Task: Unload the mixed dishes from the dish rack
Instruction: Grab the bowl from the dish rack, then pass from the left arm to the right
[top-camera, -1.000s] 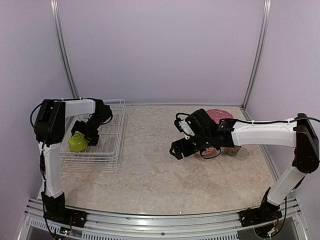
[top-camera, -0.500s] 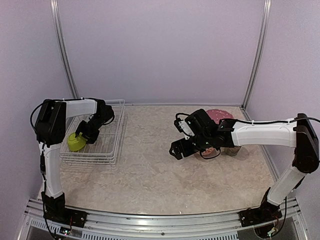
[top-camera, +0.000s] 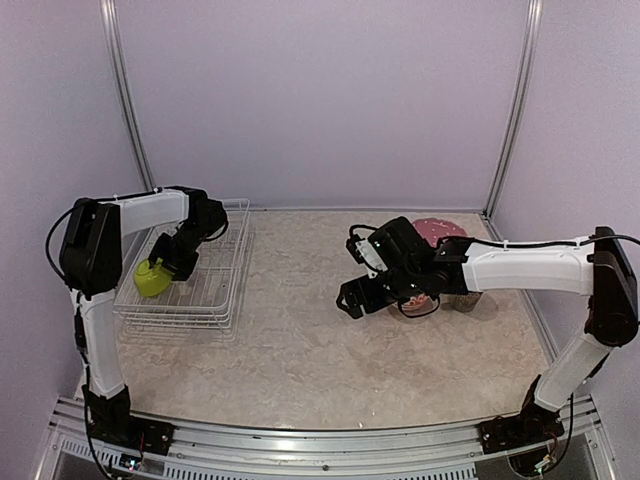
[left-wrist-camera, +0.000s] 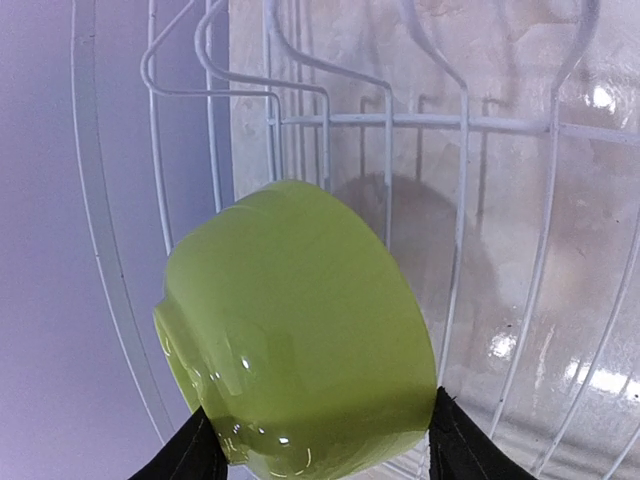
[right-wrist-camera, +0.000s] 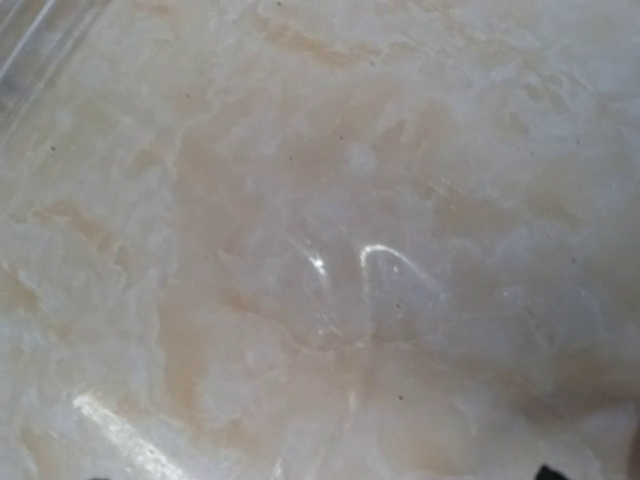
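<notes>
My left fingers (left-wrist-camera: 458, 455) pinch the lime-green bowl (left-wrist-camera: 300, 340) from both sides, tilted over the left part of the dish rack (left-wrist-camera: 388, 120). My right fingers (top-camera: 350, 298) hang spread and empty above the desk (top-camera: 300, 350). Only the fingertips hold that glossy wall, so I judge the bowl could slip out or catch a wire upright on lifting.

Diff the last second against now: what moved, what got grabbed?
Left gripper closed on the bowl, which shifted slightly upward in the top view and is still inside the rack; the left arm's elbow rose. Right gripper stayed open over the table, and the pink plate beyond it did not move.
</notes>
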